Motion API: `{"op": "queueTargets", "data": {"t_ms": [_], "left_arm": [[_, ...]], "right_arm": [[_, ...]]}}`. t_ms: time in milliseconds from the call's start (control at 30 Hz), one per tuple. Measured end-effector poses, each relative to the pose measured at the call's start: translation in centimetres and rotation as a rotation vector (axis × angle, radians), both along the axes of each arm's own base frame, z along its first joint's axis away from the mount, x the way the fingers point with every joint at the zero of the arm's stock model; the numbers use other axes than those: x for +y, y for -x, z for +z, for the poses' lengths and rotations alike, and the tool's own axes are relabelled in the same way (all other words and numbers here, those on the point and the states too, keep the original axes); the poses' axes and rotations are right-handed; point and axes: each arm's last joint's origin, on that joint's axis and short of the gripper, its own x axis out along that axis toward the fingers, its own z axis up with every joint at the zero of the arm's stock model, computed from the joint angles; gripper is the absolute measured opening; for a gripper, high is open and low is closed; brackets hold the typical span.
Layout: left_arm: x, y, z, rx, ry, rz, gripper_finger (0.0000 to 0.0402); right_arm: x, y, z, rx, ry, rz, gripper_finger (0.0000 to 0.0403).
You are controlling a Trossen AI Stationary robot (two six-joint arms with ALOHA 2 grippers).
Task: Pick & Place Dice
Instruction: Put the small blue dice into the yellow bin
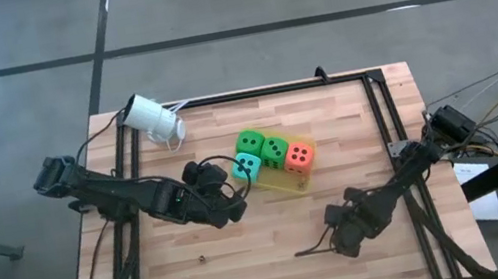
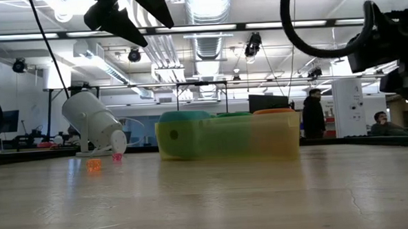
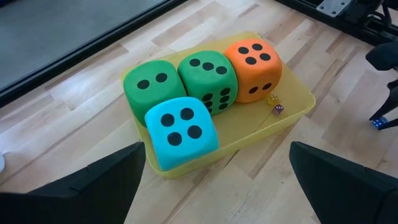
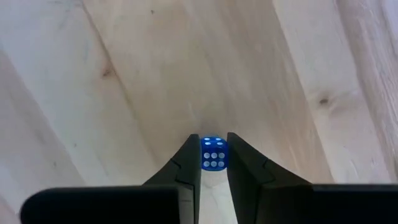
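While the left gripper (image 1: pixel 238 194) hovers just left of the yellow tray (image 3: pixel 292 112) with its fingers (image 3: pixel 93 186) spread apart and holding nothing, 4 foam dice sit packed inside: 2 green dice (image 3: pixel 208 78), a teal die (image 3: pixel 180 130) and an orange die (image 3: pixel 254 60), likely gathered there as the drop point. 2 tiny dice (image 3: pixel 274 103) lie beside them. Lower right on the surface (image 1: pixel 249 261), the right gripper (image 4: pixel 213 163) has its fingers clamped on a small blue die (image 4: pixel 214 152) (6 pips showing), apparently a pick. No writing is readable.

Four dice (image 1: pixel 272 154) in a yellow tray (image 1: pixel 289 182) (left claw (image 1: pixel 236 200) beside).
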Motion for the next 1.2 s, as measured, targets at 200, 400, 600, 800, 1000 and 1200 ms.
{"op": "queueTargets", "data": {"t_ms": [200, 400, 600, 800, 1000, 1200], "left_arm": [[0.0, 0.0, 0.0, 0.01, -0.012, -0.013, 0.04], [0.0, 0.0, 0.0, 0.011, -0.013, -0.014, 0.04], [0.0, 0.0, 0.0, 0.013, -0.015, -0.016, 0.04], [0.0, 0.0, 0.0, 0.013, -0.015, -0.016, 0.04], [0.0, 0.0, 0.0, 0.013, -0.015, -0.016, 0.04], [0.0, 0.0, 0.0, 0.012, -0.014, -0.016, 0.04]], "right_arm": [[0.3, -0.6, 0.7, -0.033, 0.009, 0.038, 0.0042], [0.7, -1.4, 2.3, -0.073, 0.061, 0.085, 0.0042], [0.8, -2.0, 4.8, -0.094, 0.178, 0.107, 0.0042], [0.9, -2.9, 6.9, -0.179, 0.31, 0.155, 0.0042], [-0.3, -4.1, 7.8, -0.228, 0.439, 0.192, 0.0042], [-3.2, -5.6, 7.8, -0.179, 0.508, 0.209, 0.0042]]}}
